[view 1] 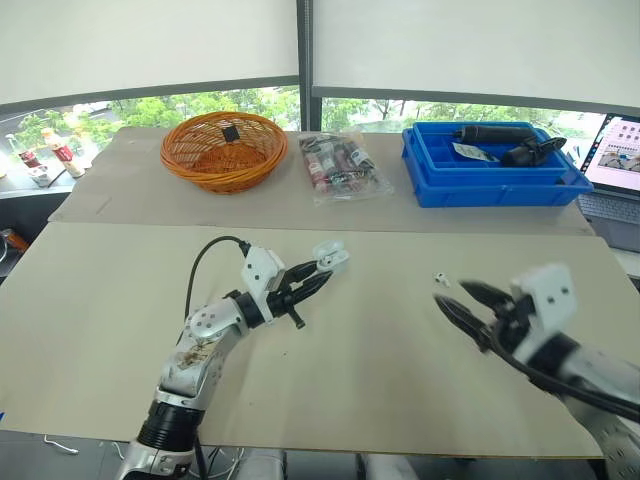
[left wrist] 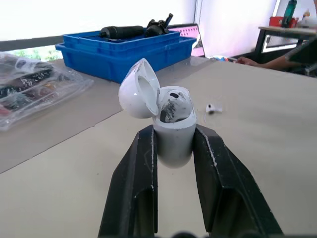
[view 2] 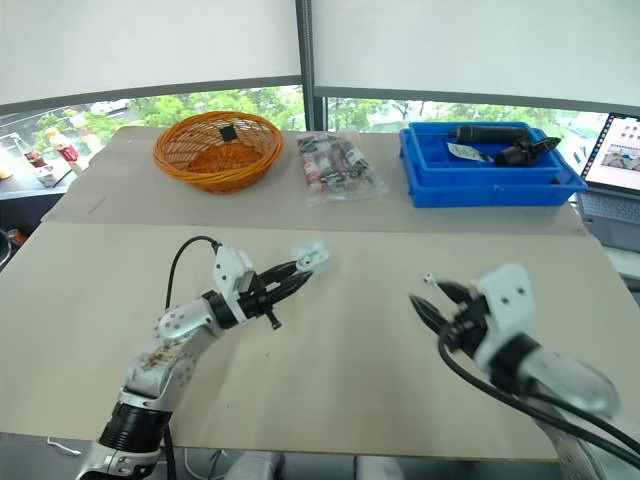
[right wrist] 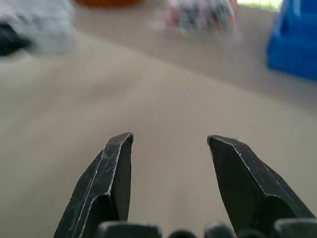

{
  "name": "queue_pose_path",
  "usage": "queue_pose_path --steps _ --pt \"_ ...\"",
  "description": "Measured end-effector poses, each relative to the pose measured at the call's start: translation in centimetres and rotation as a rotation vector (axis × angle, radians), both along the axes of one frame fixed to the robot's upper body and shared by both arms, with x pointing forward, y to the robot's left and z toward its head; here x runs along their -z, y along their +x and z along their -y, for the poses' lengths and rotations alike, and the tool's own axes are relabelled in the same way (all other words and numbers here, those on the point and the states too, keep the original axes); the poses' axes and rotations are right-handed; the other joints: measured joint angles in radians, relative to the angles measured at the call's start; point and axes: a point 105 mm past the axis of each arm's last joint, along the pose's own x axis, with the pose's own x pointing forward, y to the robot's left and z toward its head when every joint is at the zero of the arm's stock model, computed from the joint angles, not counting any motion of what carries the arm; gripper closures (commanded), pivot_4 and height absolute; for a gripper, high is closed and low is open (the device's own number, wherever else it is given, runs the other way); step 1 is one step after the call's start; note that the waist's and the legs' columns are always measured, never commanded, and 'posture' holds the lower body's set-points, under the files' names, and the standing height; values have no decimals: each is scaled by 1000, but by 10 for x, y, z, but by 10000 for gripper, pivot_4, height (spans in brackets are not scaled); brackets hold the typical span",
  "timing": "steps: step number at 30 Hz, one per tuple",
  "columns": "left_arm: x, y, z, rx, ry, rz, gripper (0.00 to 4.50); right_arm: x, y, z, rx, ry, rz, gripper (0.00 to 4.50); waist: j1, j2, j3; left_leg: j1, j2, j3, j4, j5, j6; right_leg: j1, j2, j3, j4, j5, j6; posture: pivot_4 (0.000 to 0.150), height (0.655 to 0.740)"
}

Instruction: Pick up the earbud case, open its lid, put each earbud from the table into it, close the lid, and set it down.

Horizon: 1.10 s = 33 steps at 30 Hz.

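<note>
Currently left gripper (left wrist: 174, 134) clamping lid-open earbud case (left wrist: 172, 116), right gripper (right wrist: 169, 139) spread, empty

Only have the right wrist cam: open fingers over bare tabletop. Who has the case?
Observer: The left gripper has the earbud case clamped between its fingers.
Operator: Lid state?
Observer: The lid is flipped open, hinged back to one side.
Operator: Any bud left to pick?
Observer: One earbud lies on the table, just ahead of the right gripper, whose fingers are apart and holding nothing.
</note>
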Motion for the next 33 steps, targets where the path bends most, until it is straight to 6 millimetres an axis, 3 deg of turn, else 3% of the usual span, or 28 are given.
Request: queue_pose_path --steps 2,5,8,11,14,20,27,33 --pt "4 -2 0 10 10 -6 39607 19 -12 13 21 -50 -60 18206 -1 0 0 1 0 1 0 0 0 1 0 1 0 0 0 1500 7136" --pt "6 -5 -2 15 18 -1 39607 40 -30 27 22 -102 -123 10424 -6 0 0 7 1 1 0 0 0 7 0 1 -1 0 0 1500 7136" --pt "10 -7 -5 17 29 -6 39607 47 -40 40 20 -127 -142 93 -9 0 1 11 1 2 0 0 0 12 0 1 -2 -1 1 1500 7136" --pt "14 -9 -7 10 45 -10 39607 45 -37 51 11 -154 -128 0 -12 0 1 12 1 2 0 0 0 13 0 2 -4 -1 1 1500 7136" --pt "16 -12 -8 10 50 -13 39607 29 -17 54 -5 -172 -56 0 -16 0 1 12 1 3 0 0 0 13 1 2 -4 0 1 1500 7136" --pt "16 -16 -5 16 47 -7 39607 7 53 35 -55 -114 40 0 -12 0 1 12 1 3 -1 0 0 13 1 2 -6 0 1 1500 7136" --pt "16 -19 -1 22 44 -8 39607 18 123 28 -49 -71 -44 0 -3 0 1 9 1 2 -2 -1 1 11 0 1 -9 0 1 1500 7136" --pt "16 -19 -1 19 43 -7 39607 44 136 32 -46 -73 -154 0 2 0 1 8 1 2 -1 -1 1 11 0 1 -8 0 1 1500 7136"
